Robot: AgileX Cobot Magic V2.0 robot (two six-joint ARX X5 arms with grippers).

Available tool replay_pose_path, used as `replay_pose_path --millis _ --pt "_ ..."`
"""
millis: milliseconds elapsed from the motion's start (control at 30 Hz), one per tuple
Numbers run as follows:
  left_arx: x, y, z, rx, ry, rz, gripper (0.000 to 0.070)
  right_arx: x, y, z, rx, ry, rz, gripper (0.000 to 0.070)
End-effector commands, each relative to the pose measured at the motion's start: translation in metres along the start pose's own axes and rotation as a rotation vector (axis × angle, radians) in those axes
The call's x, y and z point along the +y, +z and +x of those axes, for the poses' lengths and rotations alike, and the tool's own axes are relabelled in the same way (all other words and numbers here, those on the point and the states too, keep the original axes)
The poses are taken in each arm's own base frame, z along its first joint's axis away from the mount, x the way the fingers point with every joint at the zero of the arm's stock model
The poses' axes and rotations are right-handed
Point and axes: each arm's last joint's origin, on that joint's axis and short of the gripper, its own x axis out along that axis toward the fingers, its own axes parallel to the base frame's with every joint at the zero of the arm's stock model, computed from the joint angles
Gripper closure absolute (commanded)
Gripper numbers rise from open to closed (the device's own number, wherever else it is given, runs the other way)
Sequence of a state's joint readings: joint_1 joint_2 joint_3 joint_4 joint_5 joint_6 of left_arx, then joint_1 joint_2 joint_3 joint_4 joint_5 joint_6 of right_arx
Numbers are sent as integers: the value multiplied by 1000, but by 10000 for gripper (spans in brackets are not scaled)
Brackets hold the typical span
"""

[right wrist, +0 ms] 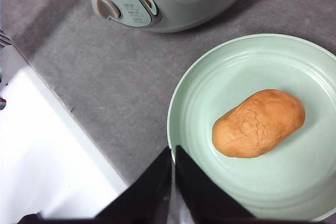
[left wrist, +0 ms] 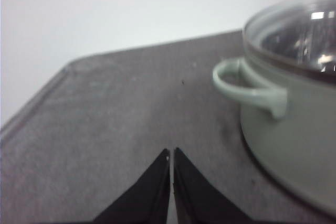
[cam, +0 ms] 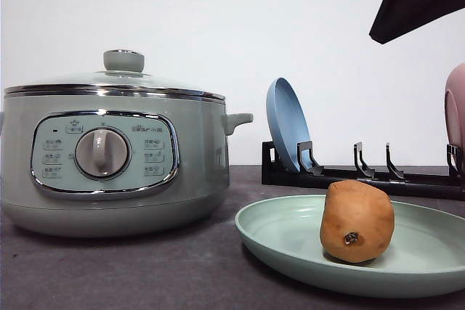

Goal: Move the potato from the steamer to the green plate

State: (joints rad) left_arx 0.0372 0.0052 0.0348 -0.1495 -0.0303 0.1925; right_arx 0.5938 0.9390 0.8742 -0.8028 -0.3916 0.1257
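Front view first, and we've got the grey surface [cam: 131, 266] running across the whole lower part of the frame. Biggest thing on it is the steamer [cam: 116, 157], filling the left half, its glass lid [cam: 120, 78] seated on top with the knob in the middle and the dial facing us. Lower right of the frame, we see the green plate [cam: 290, 241] lying flat on the surface just beside the steamer, its right edge cut off by the frame. Behind it, middle right, a black dish rack [cam: 363, 176] stands with a blue plate [cam: 287, 125] upright in its left slot and a pink plate [cam: 455, 110] at the far right edge. And there's the potato [cam: 357, 221], resting on the green plate, at about the plate's middle, a small dark spot low on its near face. A dark shape fills the upper right corner; we can't tell what it is.

Over to the right wrist view: we're looking down on the green plate [right wrist: 210, 98] at right with the potato [right wrist: 259, 123] lying on its side in the middle. The right fingers [right wrist: 172, 153] sit at bottom centre, tips pressed together on nothing, clear of the potato.

Left wrist view now: the left fingers [left wrist: 171, 156] at bottom centre, also closed tip to tip and empty, above bare surface, with the steamer [left wrist: 294, 129] and its side handle at the right of the frame.
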Motion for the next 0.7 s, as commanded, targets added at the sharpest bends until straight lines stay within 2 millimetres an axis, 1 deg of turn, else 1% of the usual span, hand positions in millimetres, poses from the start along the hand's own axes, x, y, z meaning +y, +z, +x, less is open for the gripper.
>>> replay_pose_path --millis 0,167,667 --pt "0 -3 1 2 6 -3 697 3 5 -2 -19 7 -21 700" --pt "-2 -11 2 58 -6 -2 697 3 5 -2 -19 7 -21 700" --pt "-2 -11 2 58 -6 -1 697 3 5 -2 -19 7 -21 700"
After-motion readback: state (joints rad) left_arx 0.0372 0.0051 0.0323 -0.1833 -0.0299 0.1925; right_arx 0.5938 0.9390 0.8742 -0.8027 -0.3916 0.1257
